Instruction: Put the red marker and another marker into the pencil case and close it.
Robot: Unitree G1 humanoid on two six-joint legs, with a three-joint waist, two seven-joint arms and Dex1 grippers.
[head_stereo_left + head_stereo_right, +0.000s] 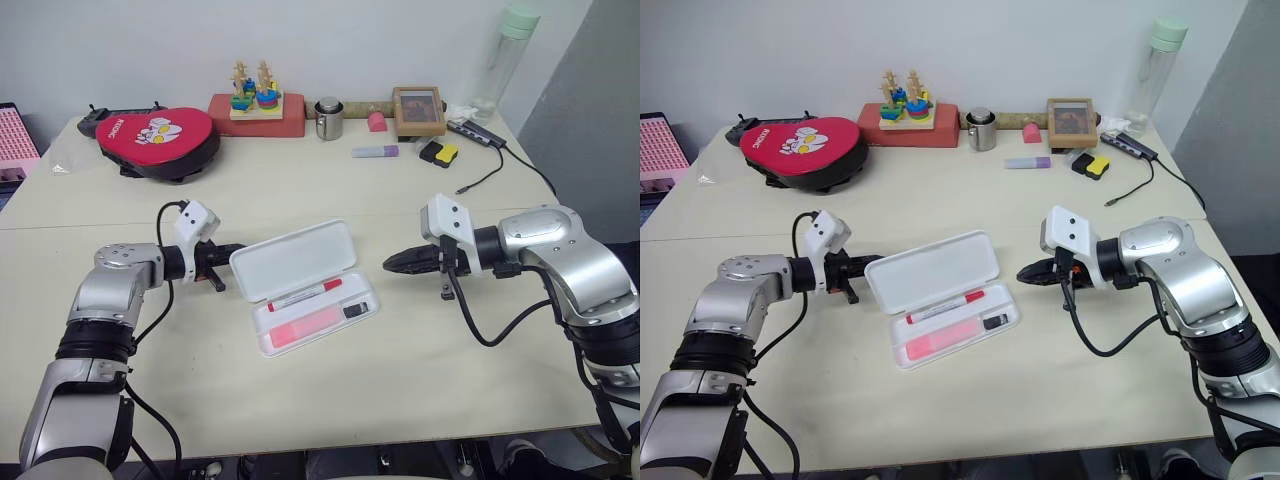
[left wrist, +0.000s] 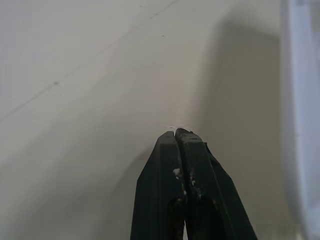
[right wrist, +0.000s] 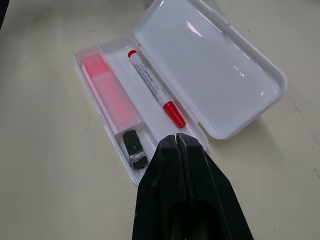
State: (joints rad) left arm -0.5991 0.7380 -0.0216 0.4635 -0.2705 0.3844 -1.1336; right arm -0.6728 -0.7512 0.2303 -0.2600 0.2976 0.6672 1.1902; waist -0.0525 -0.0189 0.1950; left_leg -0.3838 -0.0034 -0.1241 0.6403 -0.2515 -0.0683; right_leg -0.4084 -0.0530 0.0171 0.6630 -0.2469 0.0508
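Both pens are lying in the tray of the open pencil case at table centre: the red marker far, the pink highlighter near. The left gripper, fingers pressed together, is sitting behind the raised lid, apparently to push it shut; the right gripper, likewise closed and empty, is hovering right.

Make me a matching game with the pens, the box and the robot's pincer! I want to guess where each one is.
Things:
1. red marker
2. pink highlighter
3. pencil case lid
4. left pincer

Places or states:
A. standing open, tilted back
B. shut, beside the lid's outer side
C. in the tray's slot next to the hinge
D. in the tray's slot farthest from the hinge

Pairs: 1-C, 2-D, 3-A, 4-B
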